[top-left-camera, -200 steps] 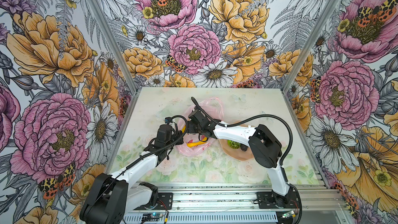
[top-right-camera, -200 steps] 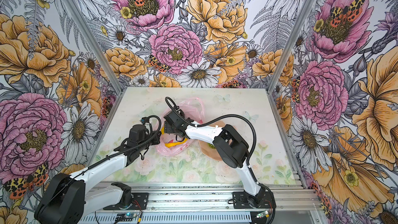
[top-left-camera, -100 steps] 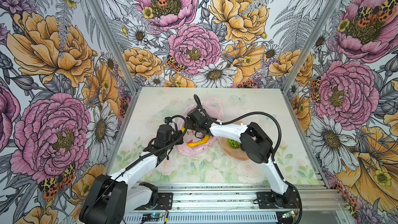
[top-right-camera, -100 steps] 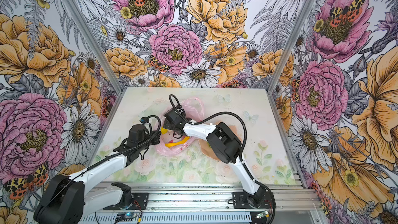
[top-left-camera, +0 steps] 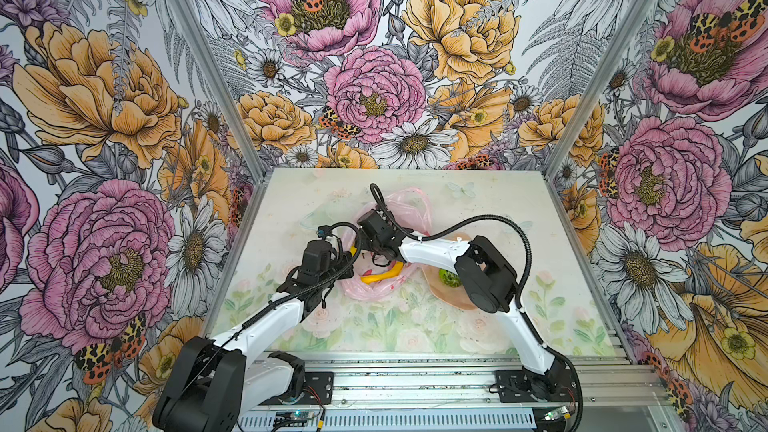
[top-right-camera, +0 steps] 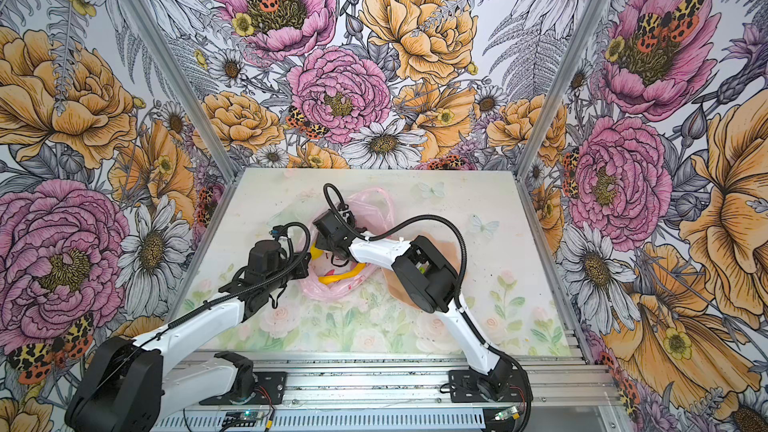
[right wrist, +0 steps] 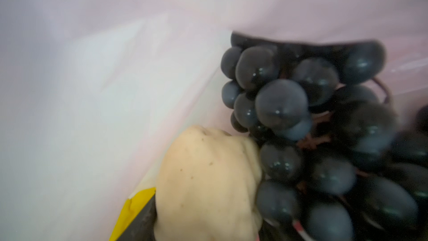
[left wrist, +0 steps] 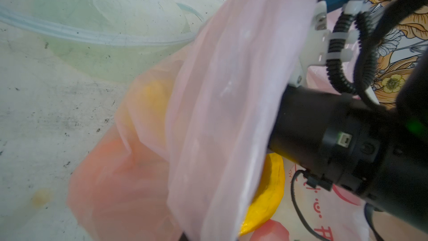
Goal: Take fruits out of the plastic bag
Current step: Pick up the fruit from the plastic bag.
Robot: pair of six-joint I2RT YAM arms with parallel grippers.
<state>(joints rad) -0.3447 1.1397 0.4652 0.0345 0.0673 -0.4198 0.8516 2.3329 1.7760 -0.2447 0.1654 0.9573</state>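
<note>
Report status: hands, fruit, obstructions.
Left hand shut on plastic bag. Right hand inside it, grip unseen. Grape bunch, cream lump, banana not yet out.

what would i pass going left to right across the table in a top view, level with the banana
left arm's wrist → banana → green lime → right arm's elbow. The plastic bag and peach dish overlap these, so they are left out.

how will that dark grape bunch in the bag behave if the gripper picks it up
The grape bunch probably flexes: separate round grapes joined by thin stems. Their glossy skins may slip from a pinch. It lies against the cream lump and the plastic bag, so lifting could nudge both.
</note>
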